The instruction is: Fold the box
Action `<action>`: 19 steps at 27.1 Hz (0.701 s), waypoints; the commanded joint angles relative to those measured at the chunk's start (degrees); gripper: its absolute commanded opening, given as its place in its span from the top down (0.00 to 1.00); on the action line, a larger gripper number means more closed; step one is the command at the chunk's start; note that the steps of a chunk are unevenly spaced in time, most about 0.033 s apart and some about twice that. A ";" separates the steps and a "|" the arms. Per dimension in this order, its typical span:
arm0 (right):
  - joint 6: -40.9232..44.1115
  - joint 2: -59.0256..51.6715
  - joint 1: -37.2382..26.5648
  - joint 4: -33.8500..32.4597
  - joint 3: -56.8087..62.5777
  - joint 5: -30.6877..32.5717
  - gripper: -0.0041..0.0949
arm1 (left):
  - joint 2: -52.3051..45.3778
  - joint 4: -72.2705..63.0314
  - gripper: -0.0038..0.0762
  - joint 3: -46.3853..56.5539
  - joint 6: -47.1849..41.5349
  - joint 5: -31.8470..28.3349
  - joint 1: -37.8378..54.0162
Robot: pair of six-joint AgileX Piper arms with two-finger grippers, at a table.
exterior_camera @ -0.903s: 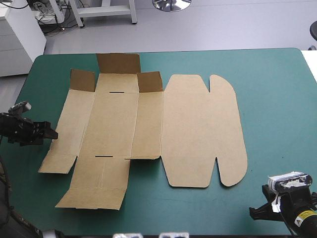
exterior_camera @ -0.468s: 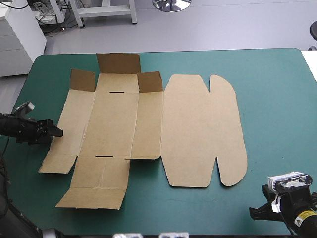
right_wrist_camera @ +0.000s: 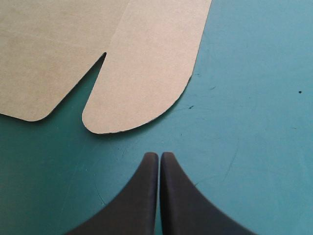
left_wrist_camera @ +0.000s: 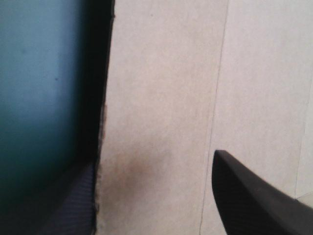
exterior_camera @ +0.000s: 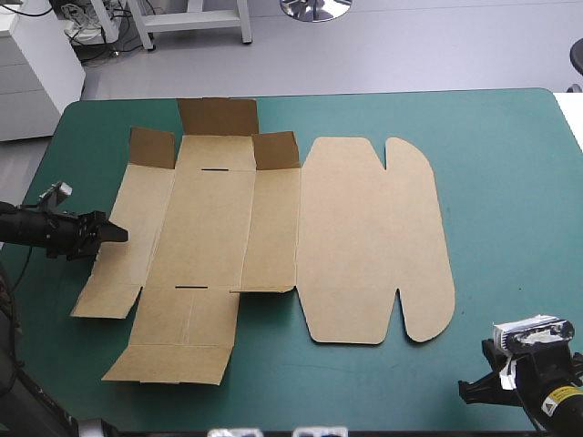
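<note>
Box of brown board, a cut sheet spread flat across the left and middle of the desk, three short flaps at its far edge tilted up, rounded lid tabs toward the right edge. Left hand at the sheet's left edge, black fingers wide apart, gripping nothing; up close, one finger over the board, the other beside the edge. Right hand near the desk's near right corner, fingers pressed together, empty, a rounded tab just ahead, apart.
</note>
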 commanded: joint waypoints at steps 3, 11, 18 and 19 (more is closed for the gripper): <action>-0.30 0.58 -0.37 -0.21 -1.28 -3.26 0.96 | -0.52 0.33 0.36 -0.21 -0.63 4.26 -3.56; -0.30 0.58 -0.37 -0.21 -1.28 -3.26 0.96 | -0.52 0.78 0.36 -0.21 -0.63 4.26 -6.50; -0.30 0.58 -0.37 -0.21 -1.28 -3.26 0.96 | -0.52 5.83 0.90 -0.21 -1.42 4.26 -6.50; -0.30 0.58 -0.37 -0.21 -1.28 -3.26 0.96 | -0.52 6.38 0.96 -0.21 -1.42 4.26 -6.50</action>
